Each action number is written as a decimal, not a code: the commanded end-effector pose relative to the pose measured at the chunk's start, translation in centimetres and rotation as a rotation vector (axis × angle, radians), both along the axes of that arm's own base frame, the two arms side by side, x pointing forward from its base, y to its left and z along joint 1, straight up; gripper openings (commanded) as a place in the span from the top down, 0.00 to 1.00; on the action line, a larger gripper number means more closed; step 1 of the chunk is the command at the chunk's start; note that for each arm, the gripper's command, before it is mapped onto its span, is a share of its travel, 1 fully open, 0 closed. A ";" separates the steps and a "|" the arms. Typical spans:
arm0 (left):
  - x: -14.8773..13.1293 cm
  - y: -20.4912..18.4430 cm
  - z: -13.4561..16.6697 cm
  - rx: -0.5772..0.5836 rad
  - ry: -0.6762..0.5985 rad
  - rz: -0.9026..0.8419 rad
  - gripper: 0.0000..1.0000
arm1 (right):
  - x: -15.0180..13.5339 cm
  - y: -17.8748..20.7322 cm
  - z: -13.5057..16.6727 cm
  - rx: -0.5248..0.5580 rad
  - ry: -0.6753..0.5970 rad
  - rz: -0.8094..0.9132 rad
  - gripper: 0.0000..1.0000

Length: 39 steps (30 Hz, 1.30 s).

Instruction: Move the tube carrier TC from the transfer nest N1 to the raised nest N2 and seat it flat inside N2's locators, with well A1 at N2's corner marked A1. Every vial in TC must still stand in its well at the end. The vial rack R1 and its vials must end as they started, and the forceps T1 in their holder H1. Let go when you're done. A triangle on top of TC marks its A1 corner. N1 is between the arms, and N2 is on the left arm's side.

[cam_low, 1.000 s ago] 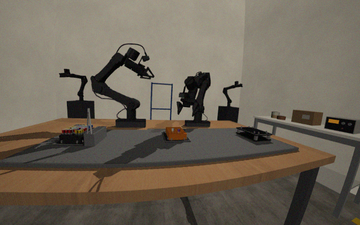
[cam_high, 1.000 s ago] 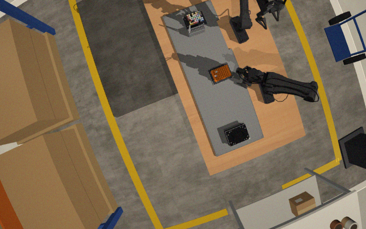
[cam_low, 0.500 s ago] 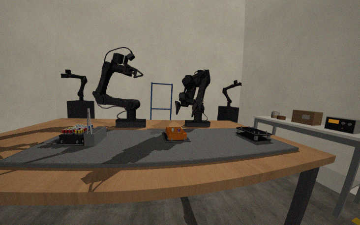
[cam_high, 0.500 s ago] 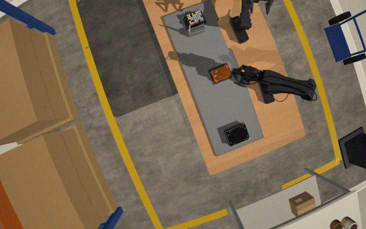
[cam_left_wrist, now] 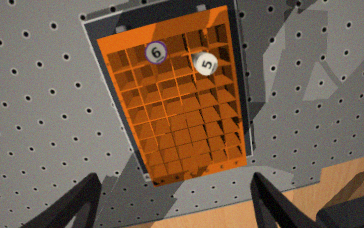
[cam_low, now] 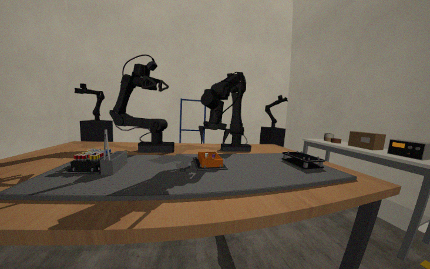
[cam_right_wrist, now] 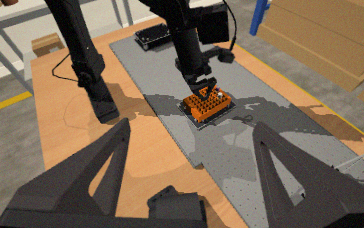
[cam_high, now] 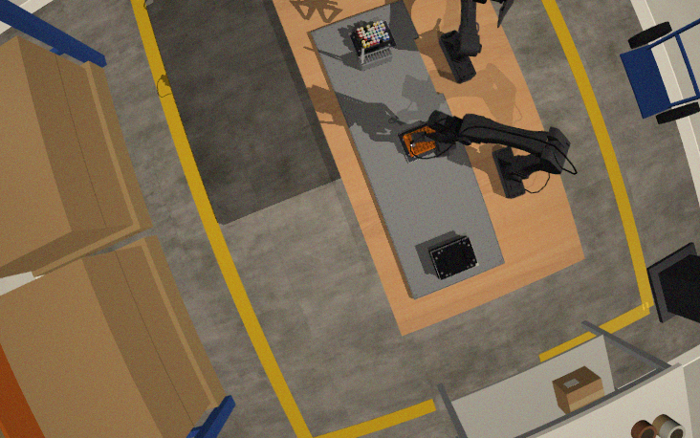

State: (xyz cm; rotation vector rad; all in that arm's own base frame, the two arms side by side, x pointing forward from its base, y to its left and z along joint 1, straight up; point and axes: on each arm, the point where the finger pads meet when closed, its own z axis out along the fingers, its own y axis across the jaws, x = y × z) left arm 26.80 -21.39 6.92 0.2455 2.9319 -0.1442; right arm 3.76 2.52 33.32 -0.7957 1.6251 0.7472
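Note:
The orange tube carrier TC (cam_high: pixel 420 143) sits in the transfer nest N1 in the middle of the grey mat. In the left wrist view TC (cam_left_wrist: pixel 180 100) holds two vials at its far end, one capped 6 (cam_left_wrist: pixel 156 51) and one capped 5 (cam_left_wrist: pixel 206 63). My left gripper (cam_left_wrist: pixel 174 179) is open and empty and hangs above TC's near end, apart from it. It also shows in the exterior view (cam_low: pixel 214 133). My right gripper (cam_low: pixel 161 85) is open and empty, raised high and away from TC. The black raised nest N2 (cam_high: pixel 452 256) stands empty.
The vial rack R1 (cam_high: pixel 381 41) with several coloured vials stands at the mat's other end. Next to it are the grey holder H1 (cam_low: pixel 114 161) and the upright forceps T1 (cam_low: pixel 107 141). A side table with boxes (cam_low: pixel 366 140) stands beyond N2.

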 end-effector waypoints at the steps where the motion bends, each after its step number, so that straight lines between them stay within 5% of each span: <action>1: 0.2 0.1 0.3 0.048 0.119 0.131 0.00 | 4.8 2.8 0.3 -0.029 0.074 -0.135 0.00; 14: 2.4 -1.3 -0.4 0.089 0.210 0.230 0.00 | 8.7 6.6 -3.7 -0.210 0.141 -0.303 0.00; 39: 2.9 -1.4 -3.4 0.084 0.199 0.221 0.00 | 8.1 7.3 -3.8 -0.224 0.136 -0.243 0.00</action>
